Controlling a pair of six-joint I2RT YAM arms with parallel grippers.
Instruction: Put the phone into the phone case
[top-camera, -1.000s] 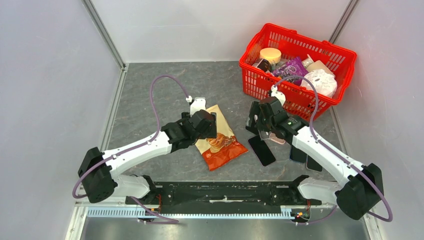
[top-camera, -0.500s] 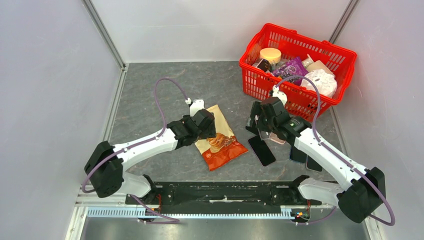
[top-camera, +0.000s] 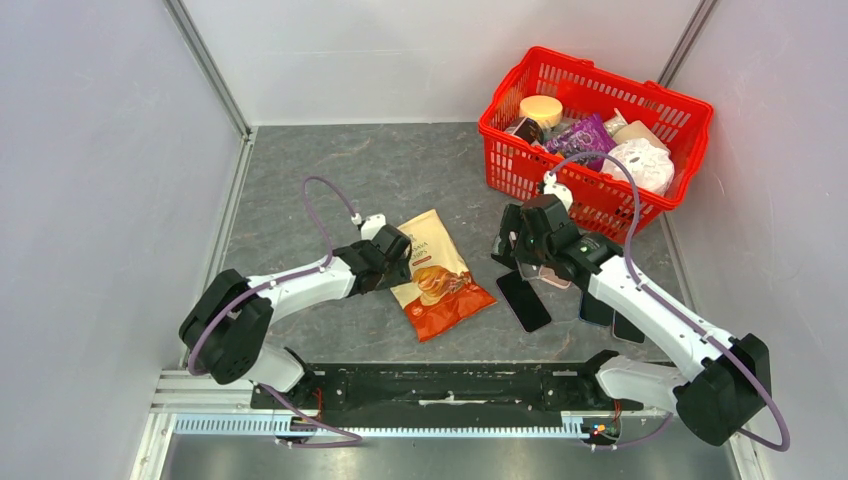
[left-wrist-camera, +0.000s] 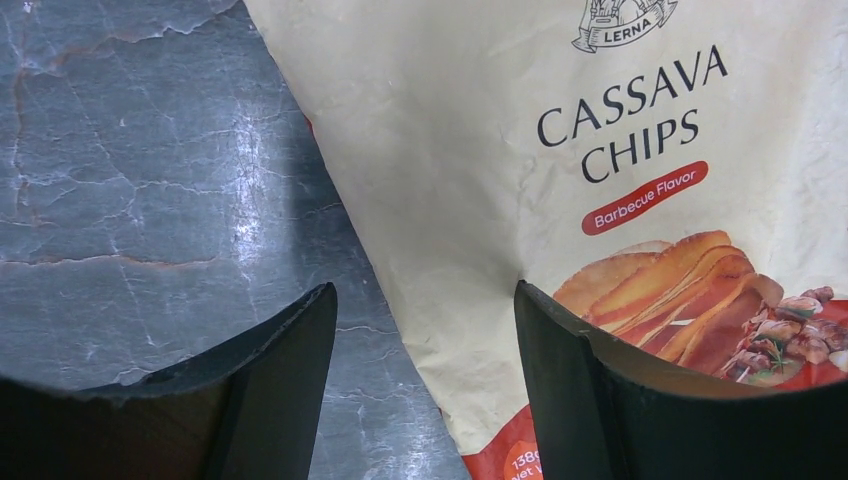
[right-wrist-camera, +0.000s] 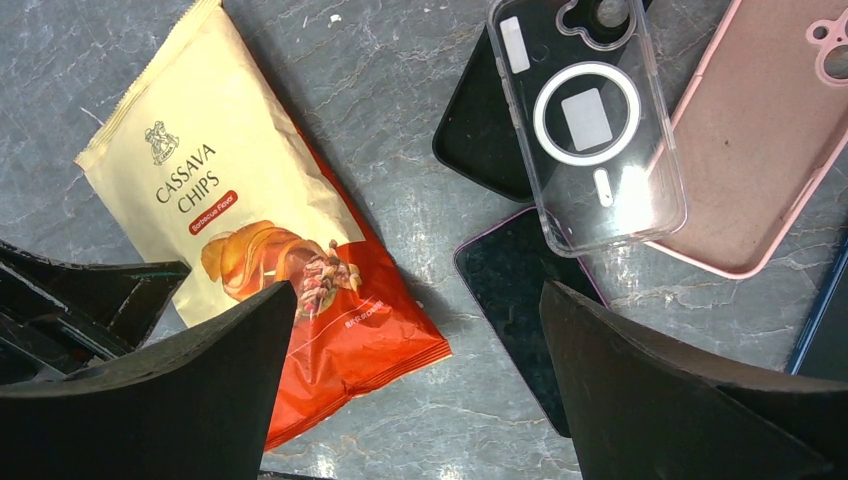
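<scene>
While my right fingers (right-wrist-camera: 415, 300) hang spread wide over the counter (top-camera: 330, 180) with nothing between them, the phone (right-wrist-camera: 515, 300) lies face up below them, dark screen, purplish rim. It sits close against the inner side of the finger at the right of my wrist view, and that finger hides its lower end. Just ahead of the fingertips lies the clear case (right-wrist-camera: 585, 120), flat, its camera cut-out at the far end. Its near end reaches over the phone's top corner. Under its left side a black phone (right-wrist-camera: 480, 140) case pokes out. On its other side it overlaps the edge of the pink case (right-wrist-camera: 755, 150), which lies open side up, further off to the right. A blue-edged thing (right-wrist-camera: 825, 330) shows at the right border; I cannot tell what it is.

My left fingers (left-wrist-camera: 420, 330) stand moderately apart and grip nothing. They straddle the edge of the chip bag (left-wrist-camera: 600, 150): the right one is over the bag's printed front, the left one over bare stone. I cannot tell whether the tips touch down. The bag's red bottom corner also lies between my right fingers, towards the left one.

Beyond my right fingers stands the red basket (top-camera: 600, 190), full of groceries, near the cases but apart from them.
</scene>
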